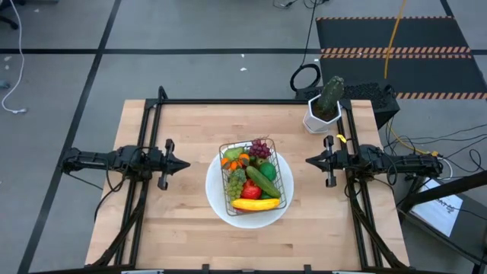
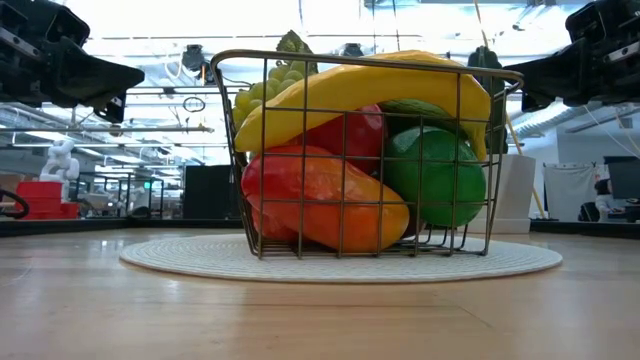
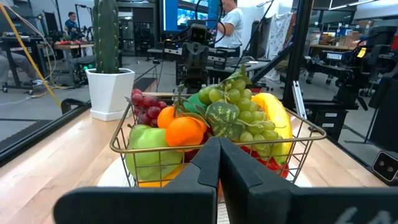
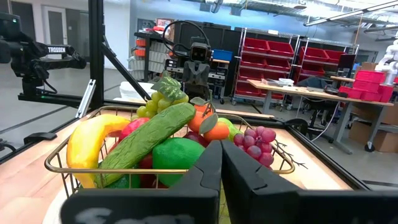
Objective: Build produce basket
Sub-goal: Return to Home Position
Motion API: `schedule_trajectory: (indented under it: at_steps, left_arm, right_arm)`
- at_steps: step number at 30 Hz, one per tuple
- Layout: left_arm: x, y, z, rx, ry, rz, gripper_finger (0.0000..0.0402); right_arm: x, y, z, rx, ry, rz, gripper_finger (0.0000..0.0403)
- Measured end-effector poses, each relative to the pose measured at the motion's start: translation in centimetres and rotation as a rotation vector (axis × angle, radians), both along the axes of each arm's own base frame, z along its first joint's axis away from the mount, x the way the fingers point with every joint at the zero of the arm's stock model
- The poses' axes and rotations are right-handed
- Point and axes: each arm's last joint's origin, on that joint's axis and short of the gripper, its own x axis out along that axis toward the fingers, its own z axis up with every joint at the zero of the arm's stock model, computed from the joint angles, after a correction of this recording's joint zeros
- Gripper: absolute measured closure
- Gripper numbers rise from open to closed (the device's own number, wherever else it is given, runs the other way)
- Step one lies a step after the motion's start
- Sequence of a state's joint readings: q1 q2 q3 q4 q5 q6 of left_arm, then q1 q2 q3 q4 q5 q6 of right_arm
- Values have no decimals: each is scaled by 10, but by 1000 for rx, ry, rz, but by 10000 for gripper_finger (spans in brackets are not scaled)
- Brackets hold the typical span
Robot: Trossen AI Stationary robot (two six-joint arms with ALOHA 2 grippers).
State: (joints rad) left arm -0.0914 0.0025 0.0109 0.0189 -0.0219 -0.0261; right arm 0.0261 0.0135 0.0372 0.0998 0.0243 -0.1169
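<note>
The wire basket [image 1: 280,176] stands on a round white plate [image 1: 217,199] at the table's middle. It is filled with produce: a banana [image 1: 255,204], a cucumber [image 1: 262,181], purple grapes [image 1: 260,147], green grapes [image 1: 237,183], a lime [image 2: 432,176], tangerines [image 3: 184,129] and a red pepper [image 2: 325,205]. My left gripper [image 1: 186,164] is shut and points level at the basket from the table's left, some way off. Opposite it, my right gripper [image 1: 308,160] is shut too, pointing in from the right, also apart from the basket.
A potted green cactus [image 1: 325,106] in a white pot stands at the table's far right corner, just beyond my right arm. Bare wooden tabletop [image 1: 183,228] lies around the plate. A dark frame rail [image 1: 251,101] runs along the far edge.
</note>
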Motion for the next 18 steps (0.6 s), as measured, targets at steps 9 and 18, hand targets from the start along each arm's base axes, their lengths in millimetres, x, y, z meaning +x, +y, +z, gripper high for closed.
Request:
schedule_trajectory:
  at_steps: [9, 18]
  left_arm:
    - [0, 0, 0, 0, 0, 0, 396]
    - [0, 0, 0, 0, 0, 0, 396]
  right_arm:
    - [0, 0, 0, 0, 0, 0, 403]
    - [0, 0, 0, 0, 0, 0, 403]
